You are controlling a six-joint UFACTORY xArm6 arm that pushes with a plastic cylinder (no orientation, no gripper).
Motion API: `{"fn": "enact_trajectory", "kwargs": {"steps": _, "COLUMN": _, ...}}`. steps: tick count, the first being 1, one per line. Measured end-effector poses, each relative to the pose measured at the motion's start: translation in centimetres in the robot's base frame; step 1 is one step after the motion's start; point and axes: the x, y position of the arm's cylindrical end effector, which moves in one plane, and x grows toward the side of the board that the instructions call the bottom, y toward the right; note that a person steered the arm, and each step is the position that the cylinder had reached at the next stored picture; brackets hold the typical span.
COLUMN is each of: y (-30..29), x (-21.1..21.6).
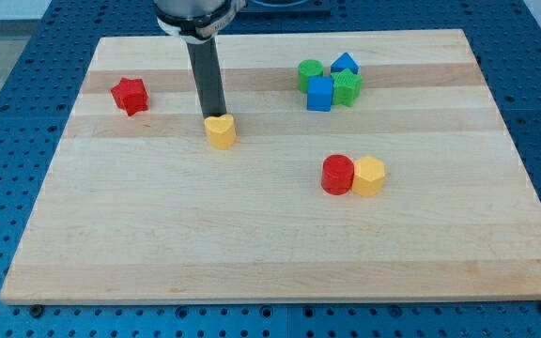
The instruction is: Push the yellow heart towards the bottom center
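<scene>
While we look down across the scene, the largest thing is the blue perforated metal bench that frames everything. On it lies the pale wooden board, a wide rectangle with light grain bands running from the view's left to the view's right. Next in size is our straight dark rod, which comes down from the arm's housing at the view's top, left of centre. We carry no fingers at all, so nothing opens, closes or clamps; only my tip meets the work. It sits at the upper edge of the small yellow heart-shaped block, touching it or very nearly so; we cannot tell which. That heart lies in the board's upper half, left of centre, well apart from every other block and far from the board's bottom centre.

Toward the view's top right we see a tight cluster: a green cylinder block, a blue block with a peaked top, a blue cube block and a ridged green block, all touching or just beside one another. Lower, right of centre, a red cylinder block stands against a yellow hexagonal block. Near the board's left edge, a red star-shaped block rests alone.
</scene>
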Motion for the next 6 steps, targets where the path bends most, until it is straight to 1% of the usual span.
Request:
{"fn": "enact_trajectory", "kwargs": {"steps": 1, "y": -0.1, "x": 0.8}}
{"fn": "enact_trajectory", "kwargs": {"steps": 3, "y": 0.1, "x": 7.3}}
{"fn": "enact_trajectory", "kwargs": {"steps": 4, "y": 0.4, "x": 4.6}}
{"fn": "enact_trajectory", "kwargs": {"steps": 5, "y": 2.1, "x": 3.1}}
{"fn": "enact_trajectory", "kwargs": {"steps": 6, "y": 2.2, "x": 6.1}}
